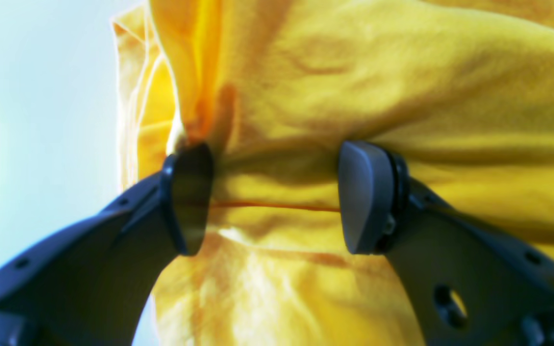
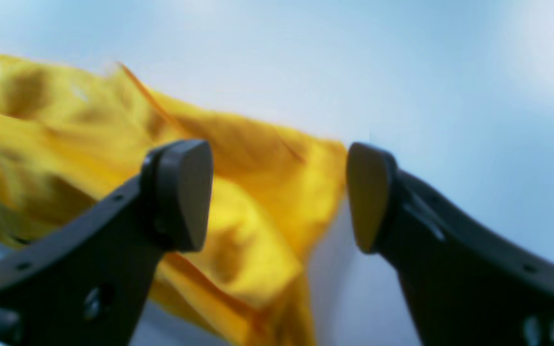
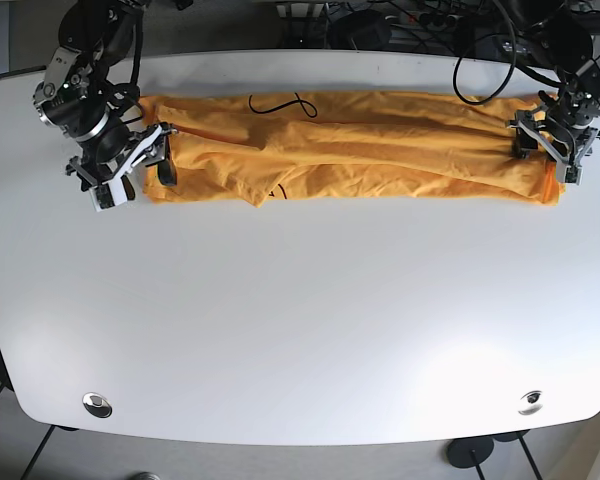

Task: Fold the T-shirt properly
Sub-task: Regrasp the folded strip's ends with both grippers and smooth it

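The yellow T-shirt (image 3: pixel 350 150) lies as a long, narrow, wrinkled strip across the far side of the white table (image 3: pixel 300 320). My left gripper (image 3: pixel 545 150) is at the strip's right end in the base view. In the left wrist view the left gripper (image 1: pixel 274 197) is open, its fingers wide apart with bunched yellow cloth (image 1: pixel 354 72) between and beyond them. My right gripper (image 3: pixel 145 165) is at the strip's left end. In the right wrist view the right gripper (image 2: pixel 277 197) is also open, straddling a corner of the cloth (image 2: pixel 89 125).
A thin black squiggle (image 3: pixel 277 103) shows on top of the shirt near its back edge. Cables and equipment (image 3: pixel 400 25) crowd the space behind the table. Round metal fittings (image 3: pixel 97 404) (image 3: pixel 529 401) sit near the front corners.
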{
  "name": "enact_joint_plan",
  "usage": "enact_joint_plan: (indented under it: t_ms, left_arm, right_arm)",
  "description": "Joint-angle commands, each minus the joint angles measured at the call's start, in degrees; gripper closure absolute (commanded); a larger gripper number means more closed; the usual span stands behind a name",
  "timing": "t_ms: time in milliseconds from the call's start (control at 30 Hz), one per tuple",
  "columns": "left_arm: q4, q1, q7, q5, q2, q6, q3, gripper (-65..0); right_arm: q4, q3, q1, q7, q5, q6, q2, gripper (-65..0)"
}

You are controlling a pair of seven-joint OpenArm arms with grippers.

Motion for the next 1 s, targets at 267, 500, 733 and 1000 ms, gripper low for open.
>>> enact_joint_plan:
  t_ms: [267,500,733,1000]
  left_arm:
    - [3.9,-0.09,-0.46,0.38,-0.83,0.14,-0.05,-38.3]
    - [-4.36,-0.53,-0.9,2.58,-1.09,0.14,0.04,-25.7]
    - [-11.66,-7.3,-2.84,2.93,-2.33,0.14,6.54,-14.4]
    - [-17.82,-16.89,-2.57,2.32,-2.68,0.14,8.04,-14.2]
  right_arm:
    - [-6.76,-4.82,-3.62,-4.03,6.99,0.32,-0.22,-11.1]
    - [-21.18,-6.75,-1.34,7.48,-3.91,0.32,0.93,-9.5]
    - [-27.42,-3.85,4.47,11.88,-7.08,0.32,4.88,-9.5]
    - [-32.87,-1.04,10.53,11.88,-7.08,0.32,8.14,-9.5]
